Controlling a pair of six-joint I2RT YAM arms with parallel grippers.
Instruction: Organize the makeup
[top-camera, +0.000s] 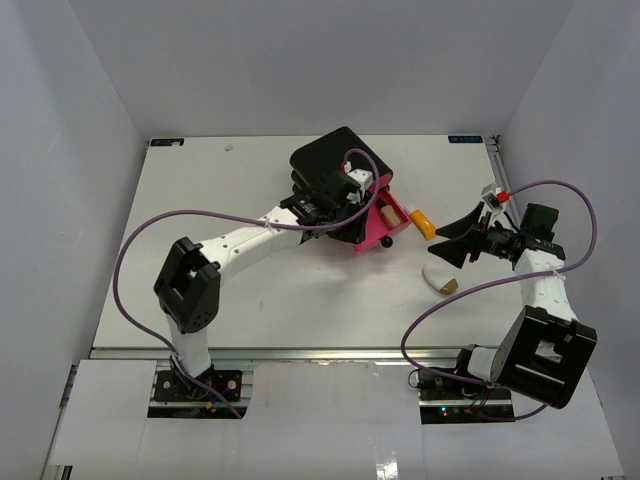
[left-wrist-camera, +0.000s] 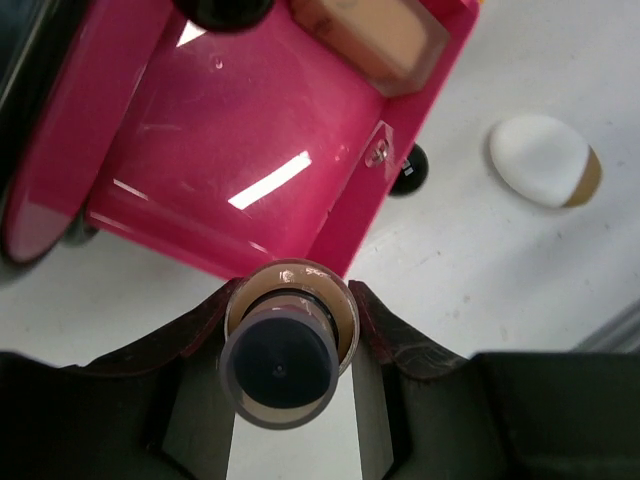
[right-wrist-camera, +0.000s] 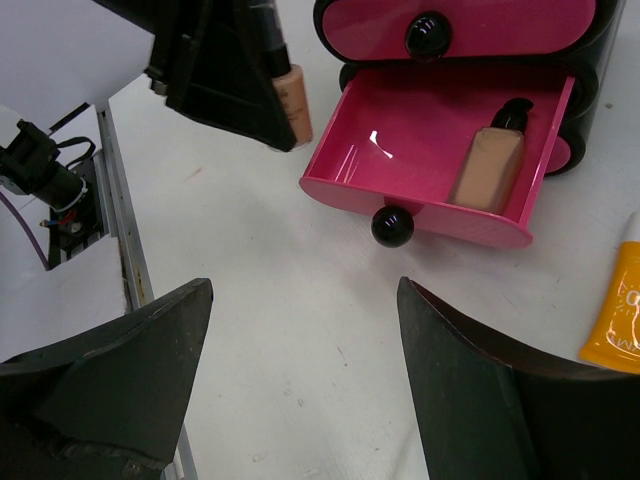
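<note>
My left gripper (left-wrist-camera: 290, 335) is shut on a tan bottle with a dark cap (left-wrist-camera: 280, 365), held just over the near rim of the open pink drawer (left-wrist-camera: 250, 150). The right wrist view shows that same tan bottle (right-wrist-camera: 292, 95) under the left fingers (right-wrist-camera: 225, 75). A second tan bottle (right-wrist-camera: 487, 165) lies inside the drawer (top-camera: 372, 228). An orange tube (top-camera: 423, 222) lies on the table just right of the drawer. The white oval tube with a tan end (top-camera: 438, 278) lies nearer the front. My right gripper (top-camera: 455, 243) stands open and empty, facing the drawer from the right.
The black box (top-camera: 335, 160) holds the pink drawers; the top drawer (right-wrist-camera: 450, 25) is closed and the open one carries a black knob (right-wrist-camera: 392, 226). The table's metal edge rail (right-wrist-camera: 120, 230) and enclosure walls lie close by.
</note>
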